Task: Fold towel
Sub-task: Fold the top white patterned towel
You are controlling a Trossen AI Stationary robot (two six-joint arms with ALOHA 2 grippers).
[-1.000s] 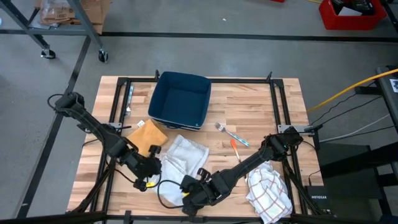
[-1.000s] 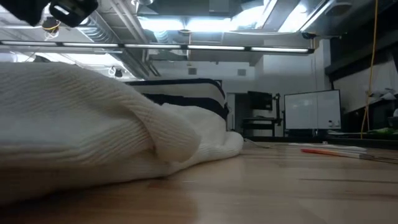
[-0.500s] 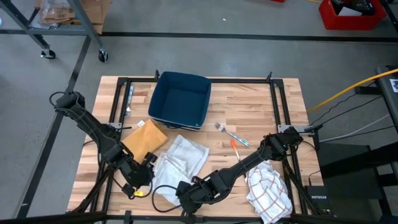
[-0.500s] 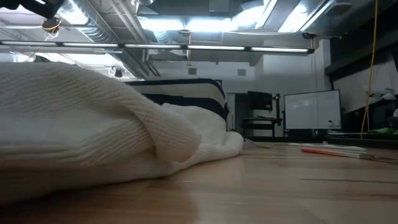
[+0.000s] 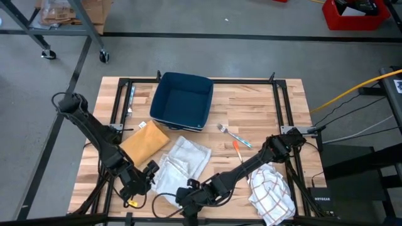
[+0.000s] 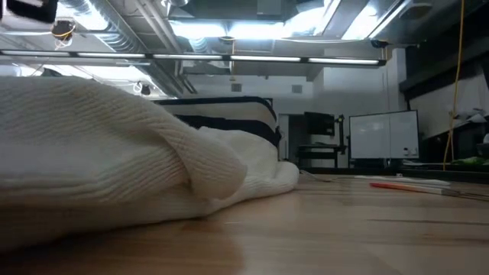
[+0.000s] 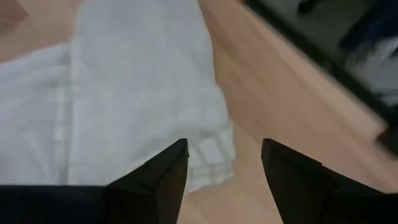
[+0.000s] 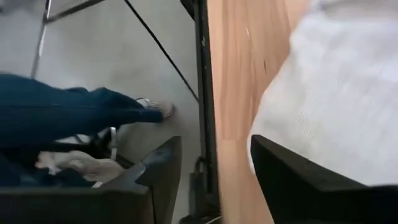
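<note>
**Both claws spread at the near edge, white towel lying free**

Wooden planks in a black frame make up my desk [image 5: 257,113], standing on a grey floor. On my overhead feed the white towel [image 5: 179,164] lies rumpled and partly folded near the front middle of the desk, and neither claw holds it.

My left claw [image 5: 143,182] sits low just beside the towel's left edge. Through the left wrist camera its fingers [image 7: 158,177] stand spread, nothing between them, with the towel [image 7: 134,87] lying on the wood just ahead.

My right claw [image 5: 187,199] is at the front edge of the desk, near the towel's lower corner. The right wrist camera shows its fingers [image 8: 292,180] apart and empty, the towel [image 8: 336,106] to one side, and beyond the desk's rim a person's leg in blue jeans [image 8: 68,112].

Elsewhere on the desk I see a tan cloth [image 5: 146,141] just off the towel's upper left, a dark blue bin [image 5: 183,100] behind it, an orange-handled tool [image 5: 239,150] to the right, and a checked cloth [image 5: 271,191] well apart by the right arm.

From the low camera the towel [image 6: 114,153] fills the left of the picture as a thick ribbed mound.
</note>
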